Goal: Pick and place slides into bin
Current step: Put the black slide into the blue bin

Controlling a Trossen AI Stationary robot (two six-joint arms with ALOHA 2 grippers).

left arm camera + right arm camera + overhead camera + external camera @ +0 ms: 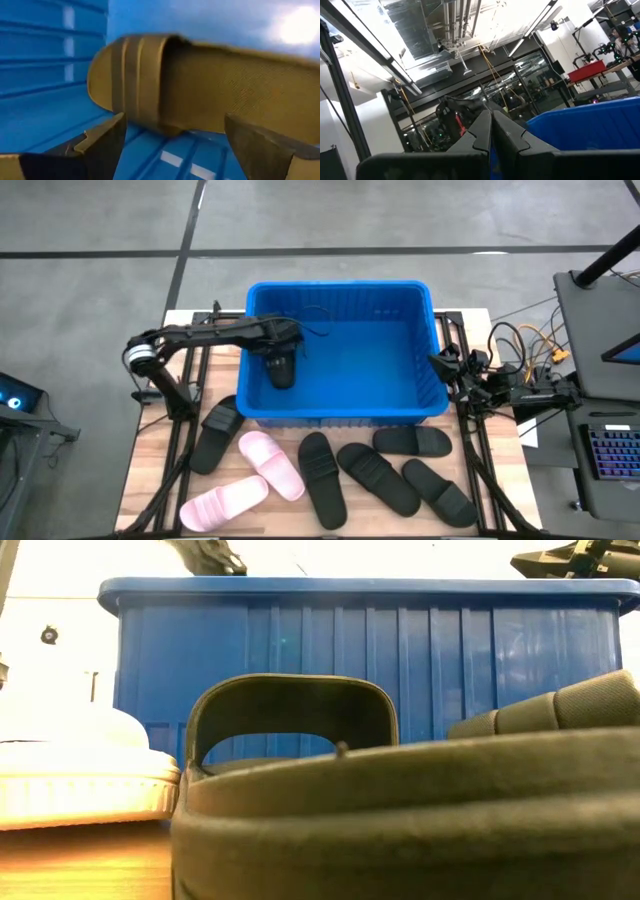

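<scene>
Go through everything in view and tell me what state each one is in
Bin: upright, holding one black slide.
Black slide in bin: lying below the open left hand, released.
Left hand: open, inside bin.
Right hand: shut, empty, beside the bin's right wall.
Two pink slides: on table.
Five black slides: on table.

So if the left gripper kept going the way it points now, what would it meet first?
Most likely the black slide right ahead of the open left gripper inside the bin. Depth is unclear, and the bin floor lies just past it.

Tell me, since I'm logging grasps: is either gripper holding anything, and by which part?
Nothing is held. The left gripper is open over a black slide in the bin; the right gripper is shut, empty.
</scene>
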